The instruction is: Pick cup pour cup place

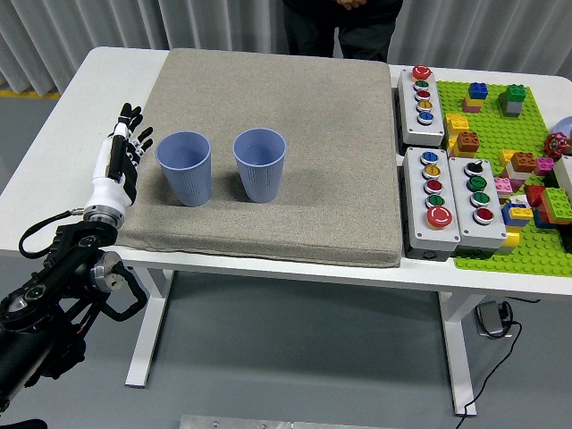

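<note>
— What was at the far left when you looked?

— The robot's left hand (121, 161), white and black, reached in over the white table (63, 107), right at the left edge of the grey fabric mat (277, 134). Its fingers (134, 134) were stretched out and a little apart, holding nothing.

— And the cups?

— Two ribbed lavender plastic cups stood upright on the mat. The left cup (185, 167) was just beside the hand, not touching it. The right cup (260, 164) stood close beside the first, a small gap between them. I couldn't tell whether either held anything.

— Further right?

— Grey button boxes with coloured push-buttons (444, 183) sat just beside the mat's right edge, then a green building-brick baseplate (500, 143) strewn with coloured bricks. A person in dark clothes (344, 27) stood at the far side.
</note>
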Controlling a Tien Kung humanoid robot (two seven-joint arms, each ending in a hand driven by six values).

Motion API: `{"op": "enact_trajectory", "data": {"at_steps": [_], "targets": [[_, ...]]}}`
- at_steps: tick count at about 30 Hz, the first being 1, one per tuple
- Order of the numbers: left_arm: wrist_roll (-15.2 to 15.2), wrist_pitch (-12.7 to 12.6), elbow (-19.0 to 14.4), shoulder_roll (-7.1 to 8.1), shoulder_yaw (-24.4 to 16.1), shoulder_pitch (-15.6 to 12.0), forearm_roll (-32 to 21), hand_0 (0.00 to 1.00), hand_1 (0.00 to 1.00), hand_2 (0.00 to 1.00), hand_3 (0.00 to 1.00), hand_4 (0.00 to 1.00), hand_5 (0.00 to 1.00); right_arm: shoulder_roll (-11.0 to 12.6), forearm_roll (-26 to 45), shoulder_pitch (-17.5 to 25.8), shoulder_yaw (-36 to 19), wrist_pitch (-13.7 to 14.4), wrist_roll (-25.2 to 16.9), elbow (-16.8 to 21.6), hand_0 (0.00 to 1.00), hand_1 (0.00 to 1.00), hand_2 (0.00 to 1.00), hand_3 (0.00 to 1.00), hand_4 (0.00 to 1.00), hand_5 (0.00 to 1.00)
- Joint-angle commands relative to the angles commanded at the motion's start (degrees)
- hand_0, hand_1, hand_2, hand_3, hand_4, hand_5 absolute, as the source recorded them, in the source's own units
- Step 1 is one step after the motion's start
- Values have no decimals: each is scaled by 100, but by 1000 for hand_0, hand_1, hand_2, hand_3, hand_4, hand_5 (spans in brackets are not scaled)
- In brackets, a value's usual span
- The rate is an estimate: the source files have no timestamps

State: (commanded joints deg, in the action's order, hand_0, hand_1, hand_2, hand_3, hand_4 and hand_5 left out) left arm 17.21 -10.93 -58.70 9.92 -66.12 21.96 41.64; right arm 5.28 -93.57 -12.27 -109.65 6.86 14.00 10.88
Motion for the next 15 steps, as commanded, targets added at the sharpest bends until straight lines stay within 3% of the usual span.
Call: {"op": "enact_trajectory", "data": {"at_steps": [15], "targets": [[0, 0, 6, -2, -9, -3, 28, 891, 893, 980, 915, 763, 986, 7, 29, -3, 51, -2, 2, -2, 697, 634, 593, 594, 2, 234]]}}
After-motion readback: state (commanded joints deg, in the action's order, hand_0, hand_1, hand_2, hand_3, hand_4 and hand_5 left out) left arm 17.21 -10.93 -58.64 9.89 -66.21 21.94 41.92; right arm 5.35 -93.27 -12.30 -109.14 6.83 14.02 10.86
